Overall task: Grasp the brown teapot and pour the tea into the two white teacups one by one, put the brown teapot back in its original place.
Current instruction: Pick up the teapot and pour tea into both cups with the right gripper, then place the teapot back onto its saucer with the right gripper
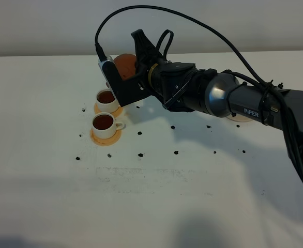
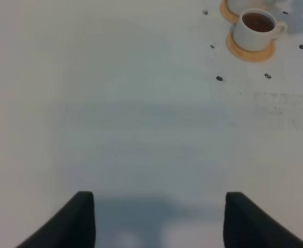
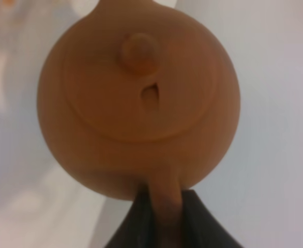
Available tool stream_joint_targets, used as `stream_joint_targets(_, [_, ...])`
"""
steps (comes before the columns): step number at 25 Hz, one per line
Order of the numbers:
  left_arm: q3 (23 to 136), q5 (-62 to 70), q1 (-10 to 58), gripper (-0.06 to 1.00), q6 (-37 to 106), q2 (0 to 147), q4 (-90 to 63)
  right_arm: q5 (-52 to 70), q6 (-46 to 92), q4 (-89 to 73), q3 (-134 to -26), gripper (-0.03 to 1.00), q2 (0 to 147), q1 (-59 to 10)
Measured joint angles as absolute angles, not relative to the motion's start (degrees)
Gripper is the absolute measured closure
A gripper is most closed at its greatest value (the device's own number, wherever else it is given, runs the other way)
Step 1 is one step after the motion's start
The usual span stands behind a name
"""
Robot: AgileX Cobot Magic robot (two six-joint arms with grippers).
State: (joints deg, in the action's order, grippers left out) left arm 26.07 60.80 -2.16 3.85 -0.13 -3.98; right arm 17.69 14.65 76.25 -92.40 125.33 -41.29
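While clamped in the right claw, the brown teapot hangs tilted.

White bench, scattered dark specks. Two orange-tan coasters touching side by side, left of centre. Pale saucer at right, mostly hidden.

We read one word, "PiPER", in white letters on the black cylindrical forearm of the right robot arm.
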Motion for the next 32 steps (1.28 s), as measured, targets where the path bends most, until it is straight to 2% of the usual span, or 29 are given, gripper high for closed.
stream_joint_targets(7, [26.1,60.8,-2.2,0.42,3.8,-0.1,-4.0,17.8,13.4,67.6,-92.4,0.85,124.3,-41.2])
stream_joint_targets(15, [26.1,60.8,-2.2,0.42,3.8,-0.1,-4.0,17.4,15.4,33.4,-93.2,0.85,121.0,-36.0])
stream_joint_targets(23, [26.1,60.8,-2.2,0.42,3.8,-0.1,-4.0,25.3,16.2,5.9,-93.2,0.85,121.0,-32.3])
stream_joint_targets(32, [26.1,60.8,-2.2,0.42,3.8,-0.1,-4.0,30.2,14.2,-0.3,-93.2,0.85,121.4,-32.2])
